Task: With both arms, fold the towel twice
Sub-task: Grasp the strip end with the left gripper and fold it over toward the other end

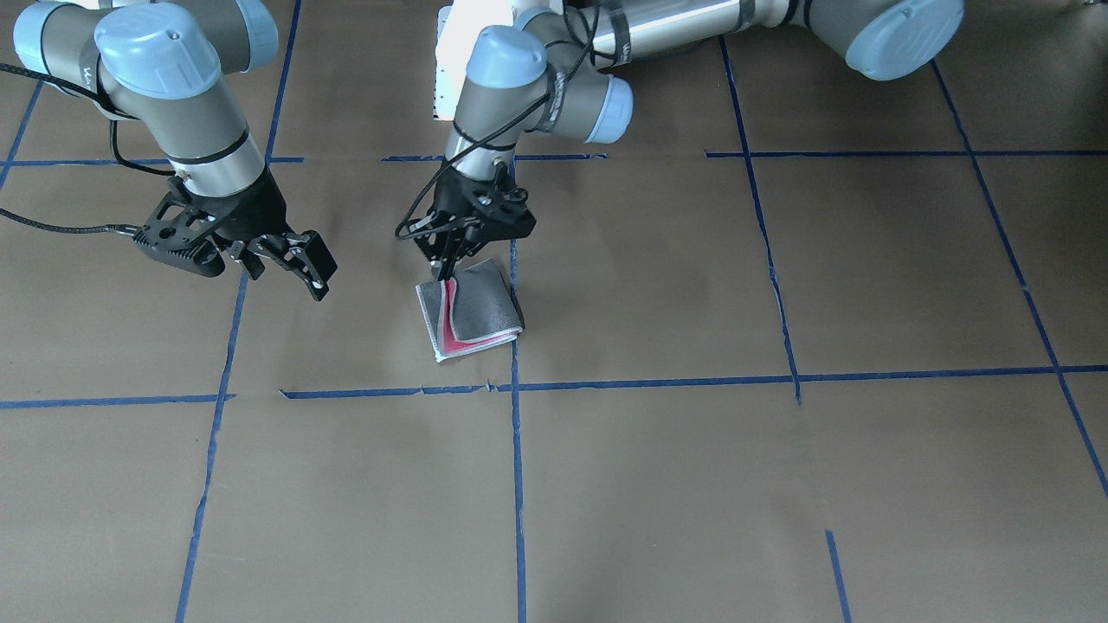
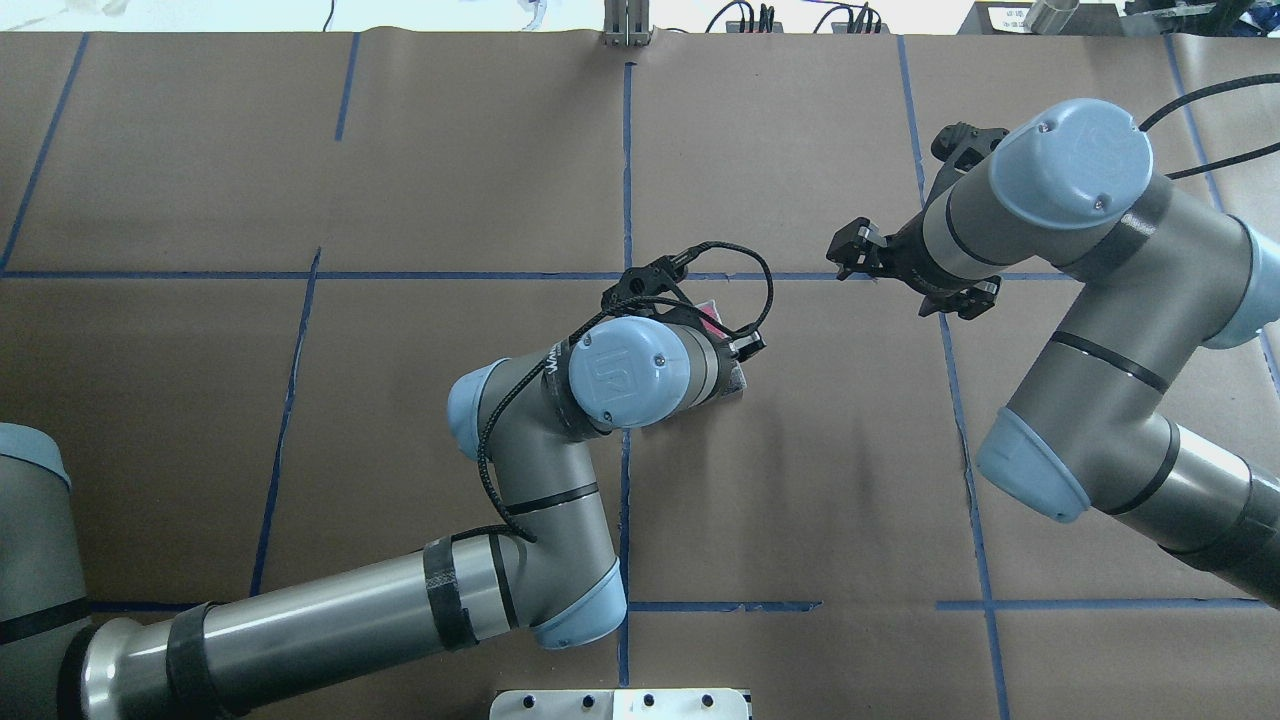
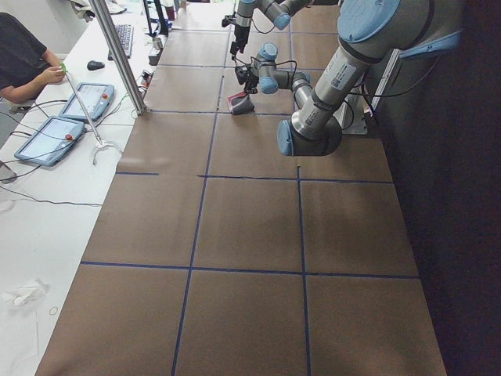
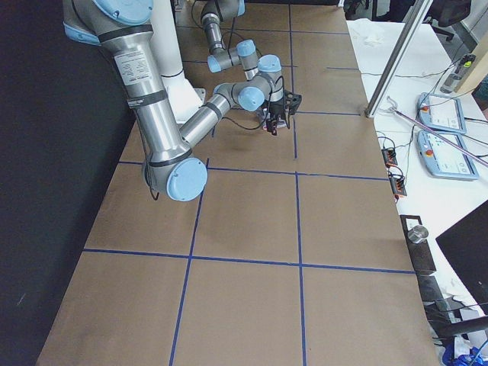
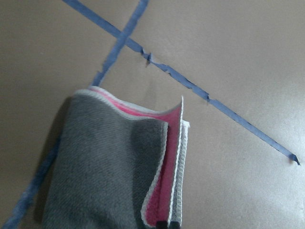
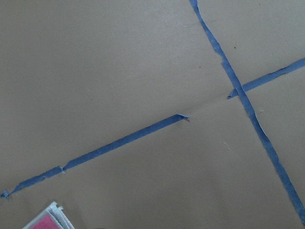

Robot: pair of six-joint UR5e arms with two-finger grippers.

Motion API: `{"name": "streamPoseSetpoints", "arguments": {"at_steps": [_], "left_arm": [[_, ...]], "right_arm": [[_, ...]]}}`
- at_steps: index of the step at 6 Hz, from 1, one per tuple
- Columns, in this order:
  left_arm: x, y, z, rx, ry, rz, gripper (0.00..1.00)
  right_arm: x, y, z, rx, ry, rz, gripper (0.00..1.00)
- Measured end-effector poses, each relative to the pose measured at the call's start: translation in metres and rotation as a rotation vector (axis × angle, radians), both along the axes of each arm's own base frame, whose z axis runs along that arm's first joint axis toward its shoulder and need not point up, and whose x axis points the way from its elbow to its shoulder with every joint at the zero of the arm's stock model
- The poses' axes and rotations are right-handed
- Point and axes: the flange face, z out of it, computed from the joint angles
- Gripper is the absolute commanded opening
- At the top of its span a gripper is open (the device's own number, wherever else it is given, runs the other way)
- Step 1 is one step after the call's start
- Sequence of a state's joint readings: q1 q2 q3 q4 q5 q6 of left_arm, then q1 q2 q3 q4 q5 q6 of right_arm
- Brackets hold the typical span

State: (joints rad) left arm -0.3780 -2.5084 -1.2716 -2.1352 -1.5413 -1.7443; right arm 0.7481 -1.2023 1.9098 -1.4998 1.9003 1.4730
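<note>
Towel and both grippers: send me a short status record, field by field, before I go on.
towel: folded small, flat on the table, grey face out, pink showing between several layers
towel top layer: edge curled up at the open side
left gripper: fingers shut on a towel corner on the robot's side
right gripper: open, empty, above the table beside the towel, not touching it
towel position: next to a blue tape crossing
</note>
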Motion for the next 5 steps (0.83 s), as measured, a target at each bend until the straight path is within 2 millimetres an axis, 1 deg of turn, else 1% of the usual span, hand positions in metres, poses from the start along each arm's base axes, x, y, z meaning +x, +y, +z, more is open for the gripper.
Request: {"name": "streamPoseSetpoints", "arguments": {"at_steps": [1, 2, 3, 4, 5], "left_arm": [[0.003, -0.002, -0.002, 0.053, -0.003, 0.014, 1.00], [-0.013, 0.000, -0.013, 0.089, 0.030, 0.013, 1.00], [-0.044, 0.001, -0.017, 0.116, 0.073, 0.001, 1.00], [-0.078, -0.004, -0.011, 0.131, 0.098, -0.021, 1.00], [-0.110, -0.020, 0.003, 0.142, 0.095, -0.046, 1.00]], "right_arm": [[0.001, 0.002, -0.002, 0.003, -0.005, -0.002, 1.00], [0.004, 0.002, -0.004, 0.002, -0.011, -0.002, 1.00], [0.017, -0.002, -0.002, -0.017, -0.029, -0.008, 1.00], [0.043, -0.011, 0.007, -0.036, -0.047, -0.032, 1.00], [0.073, -0.019, 0.024, -0.014, -0.043, -0.074, 1.00]]}}
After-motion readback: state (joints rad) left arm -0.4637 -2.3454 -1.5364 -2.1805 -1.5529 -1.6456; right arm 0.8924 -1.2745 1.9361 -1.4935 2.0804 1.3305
